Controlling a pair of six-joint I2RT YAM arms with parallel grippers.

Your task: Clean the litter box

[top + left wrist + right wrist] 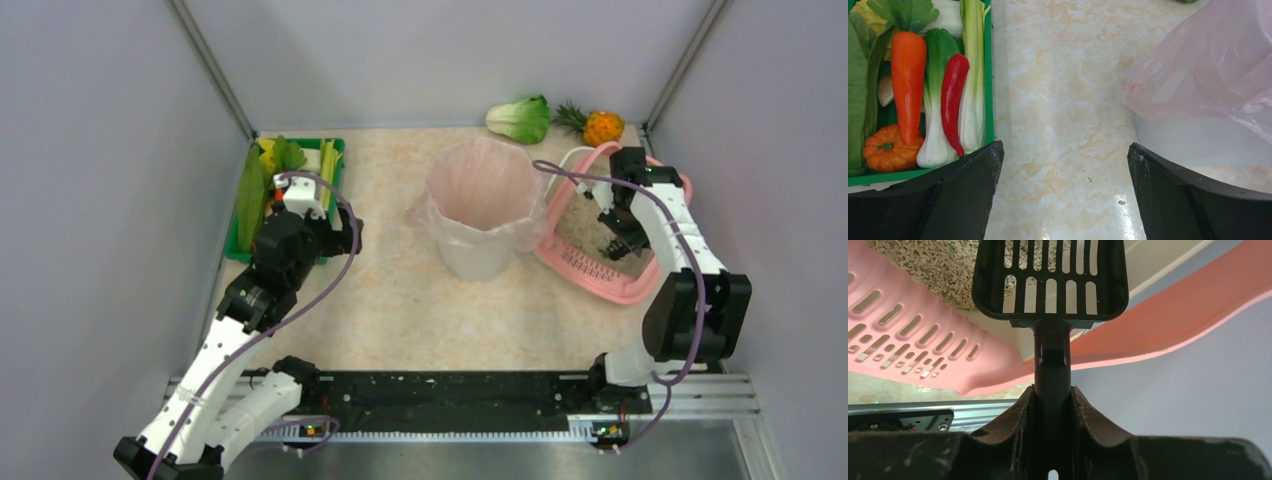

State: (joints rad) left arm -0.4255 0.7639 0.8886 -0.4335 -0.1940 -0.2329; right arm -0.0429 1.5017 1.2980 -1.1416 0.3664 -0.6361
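One white bin (478,255) has the pink litter box (590,268) just on its right, where the right claw (1050,400) pinches a black scoop (1050,295) above the sand (923,260). Left of the bin, the left claw (1064,175) is open. A tipped scoop could drop sand short of the bin.

Smooth pink plastic with a soft sheen for the litter box (1168,325); coarse, dull beige granules (923,265). Matt black moulded plastic for the litter scoop (1050,315). Glossy, marbled stone-look finish on the table top (1063,100), with glare. Thin, crinkled, translucent pink film as bin liner (1208,60); smooth white plastic for the bin (1198,140). Dull grey metal along the rail (923,406).
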